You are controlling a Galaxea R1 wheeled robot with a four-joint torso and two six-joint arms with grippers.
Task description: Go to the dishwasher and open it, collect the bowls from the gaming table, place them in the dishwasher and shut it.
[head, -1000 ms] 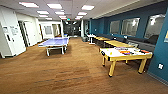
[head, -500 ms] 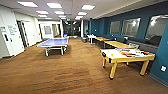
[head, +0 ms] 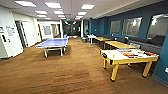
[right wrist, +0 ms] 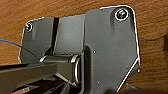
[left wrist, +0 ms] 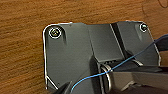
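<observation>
I stood in an open room with a wood-grain floor [head: 62, 75]. A blue table-tennis table [head: 53, 43] was ahead to the left. A yellow-legged table [head: 128, 57] with coloured items on top stood near, to the right, beside the blue wall [head: 160, 62]. I could not tell how either of my grippers was set.

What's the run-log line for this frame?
phase: driving, open room | floor: wood floor | ahead-left: blue table-tennis table | right: yellow table, items on top | dishwasher: unseen | grippers: cannot tell
</observation>
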